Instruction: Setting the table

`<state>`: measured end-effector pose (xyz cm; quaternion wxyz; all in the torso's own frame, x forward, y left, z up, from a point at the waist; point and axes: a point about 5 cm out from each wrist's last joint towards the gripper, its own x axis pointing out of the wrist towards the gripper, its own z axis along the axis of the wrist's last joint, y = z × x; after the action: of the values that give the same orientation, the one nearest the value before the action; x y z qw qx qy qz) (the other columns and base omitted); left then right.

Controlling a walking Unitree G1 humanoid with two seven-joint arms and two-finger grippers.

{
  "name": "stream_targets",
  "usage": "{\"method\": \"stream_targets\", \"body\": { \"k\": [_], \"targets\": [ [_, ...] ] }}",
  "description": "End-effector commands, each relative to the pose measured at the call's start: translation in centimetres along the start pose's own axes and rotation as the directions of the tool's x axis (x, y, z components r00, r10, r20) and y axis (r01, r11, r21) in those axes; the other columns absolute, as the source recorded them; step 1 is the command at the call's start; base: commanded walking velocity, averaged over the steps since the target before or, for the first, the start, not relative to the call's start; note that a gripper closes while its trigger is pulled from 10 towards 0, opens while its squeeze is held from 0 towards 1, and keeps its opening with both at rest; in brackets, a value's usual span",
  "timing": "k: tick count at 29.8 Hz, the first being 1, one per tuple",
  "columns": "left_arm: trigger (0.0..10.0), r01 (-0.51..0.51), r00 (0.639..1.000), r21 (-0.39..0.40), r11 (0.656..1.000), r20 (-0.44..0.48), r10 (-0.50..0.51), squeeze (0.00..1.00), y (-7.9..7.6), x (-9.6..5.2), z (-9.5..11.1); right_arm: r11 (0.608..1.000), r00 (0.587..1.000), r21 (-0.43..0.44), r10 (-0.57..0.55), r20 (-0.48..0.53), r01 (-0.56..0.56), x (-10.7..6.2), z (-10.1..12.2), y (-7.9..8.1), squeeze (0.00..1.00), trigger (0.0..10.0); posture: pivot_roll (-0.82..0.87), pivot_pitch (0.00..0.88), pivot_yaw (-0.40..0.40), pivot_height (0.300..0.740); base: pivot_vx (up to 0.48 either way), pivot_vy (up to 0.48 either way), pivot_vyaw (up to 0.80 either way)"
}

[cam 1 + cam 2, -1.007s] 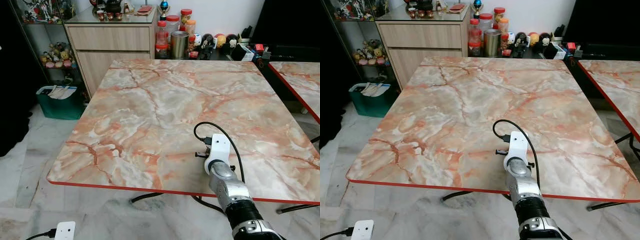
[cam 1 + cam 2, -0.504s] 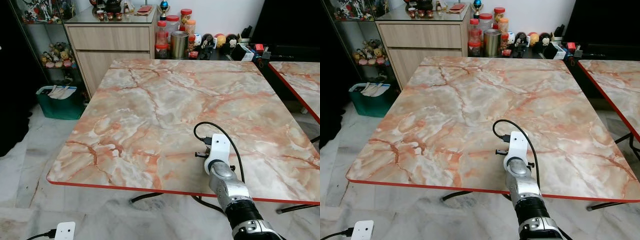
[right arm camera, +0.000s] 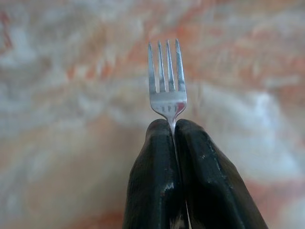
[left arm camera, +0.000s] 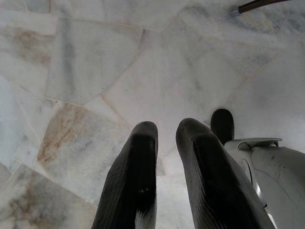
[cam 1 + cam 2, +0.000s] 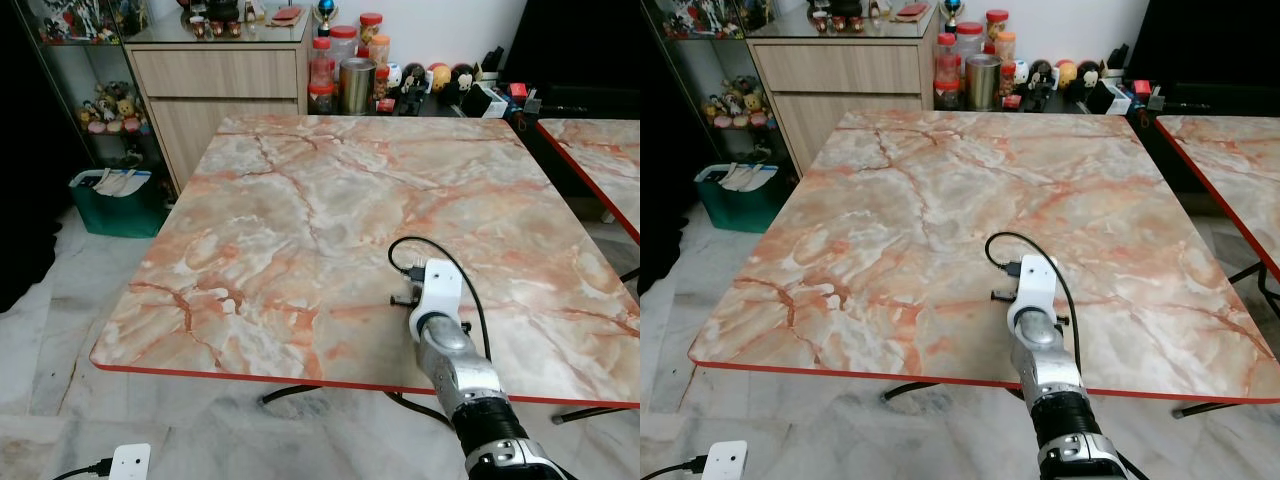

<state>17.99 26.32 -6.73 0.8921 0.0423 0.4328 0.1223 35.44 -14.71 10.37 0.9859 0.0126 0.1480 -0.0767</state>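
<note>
- Eye views: the right arm (image 5: 455,365) reaches over the near edge of the desk (image 5: 330,190), lower centre-right of the frame. Step in hand, as judged: placing cutlery. The next move calls for lowering onto a bare spot.
- Right wrist view: right gripper (image 3: 174,126) is clamped on the fork (image 3: 167,78), tines pointing out over the desk.
- Left wrist view: left gripper (image 4: 167,131) hangs over the floor (image 4: 95,62), fingers slightly apart, holding nothing.

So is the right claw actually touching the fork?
Touching. The right wrist view shows the right claw shut on the fork, its neck pinched between both fingers, tines sticking out.
</note>
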Motion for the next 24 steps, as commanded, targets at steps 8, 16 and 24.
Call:
{"method": "stream_targets", "body": {
  "k": [8,16,24],
  "targets": [
    [10.0,-0.022,0.999,-0.015,1.0,-0.026,0.021,0.0,0.1,-0.1,-0.8,1.0,0.974,-0.002,0.017,0.227,-0.017,-0.7,3.7,0.0,0.0,10.0,0.02,0.076,-0.008,0.74,0.0,0.0,0.0],
    [10.0,-0.045,0.999,0.002,0.999,-0.011,0.045,0.0,0.4,-0.2,-0.6,0.999,0.963,-0.022,0.045,0.265,-0.041,-1.4,3.4,0.6,0.0,10.0,0.02,0.065,-0.007,0.74,0.0,-0.106,0.0],
    [10.0,-0.05,0.999,0.001,0.999,-0.012,0.05,0.0,0.6,-0.2,-0.8,0.998,0.955,-0.037,0.055,0.29,-0.047,-1.6,3.7,0.5,0.0,10.0,0.02,0.054,-0.007,0.74,0.0,-0.464,0.0]
  ]
}}
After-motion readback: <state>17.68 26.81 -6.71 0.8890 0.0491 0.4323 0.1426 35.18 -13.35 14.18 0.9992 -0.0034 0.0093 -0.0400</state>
